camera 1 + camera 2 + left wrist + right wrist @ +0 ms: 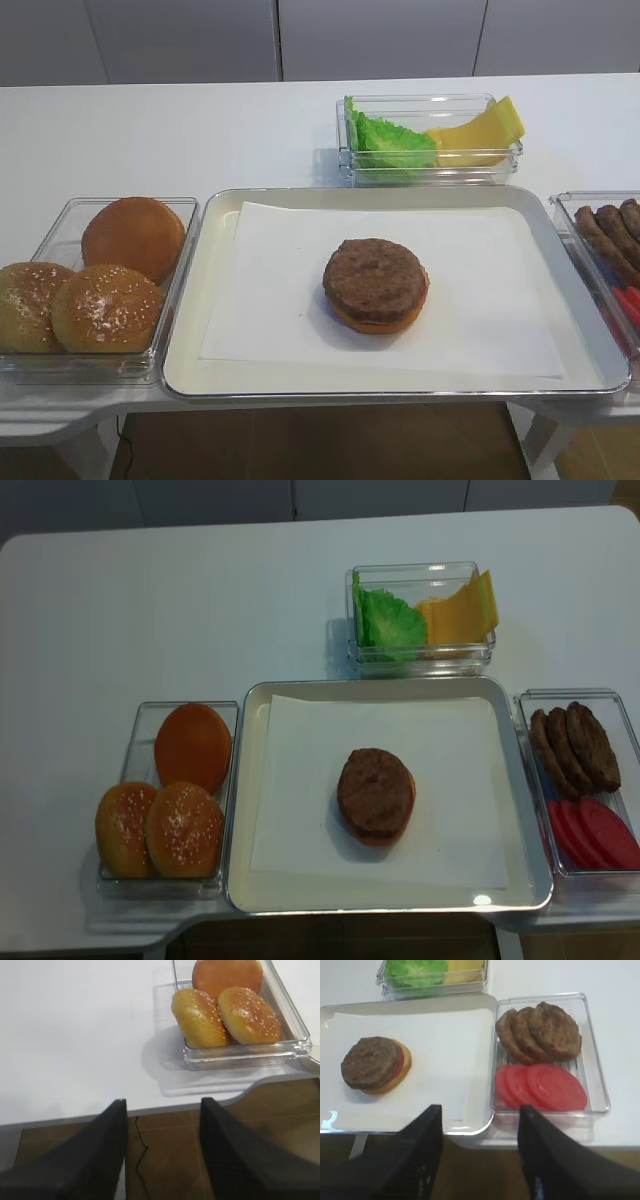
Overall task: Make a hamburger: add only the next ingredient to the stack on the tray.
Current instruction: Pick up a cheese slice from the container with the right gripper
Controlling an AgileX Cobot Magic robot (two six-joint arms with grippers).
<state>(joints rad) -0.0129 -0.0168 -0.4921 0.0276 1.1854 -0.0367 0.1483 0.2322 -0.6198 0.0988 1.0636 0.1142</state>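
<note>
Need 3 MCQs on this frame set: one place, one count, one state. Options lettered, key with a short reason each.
1. Where is the cheese?
A. On the tray
B. In the clear bin beside the lettuce
C. In the bin with the buns

2. How many patties lie in the bin with the tomato slices?
A. One
B. Three
C. Five

3. How does the right gripper stand?
A. Open, holding nothing
B. Shut on the cheese
C. Shut on a bun

Key:
1 B, the yellow slices share the far bin with the green leaf.
2 B, the right wrist view shows three overlapping patties above the tomato slices.
3 A, its fingers stand apart with nothing between them, short of the tray.
</note>
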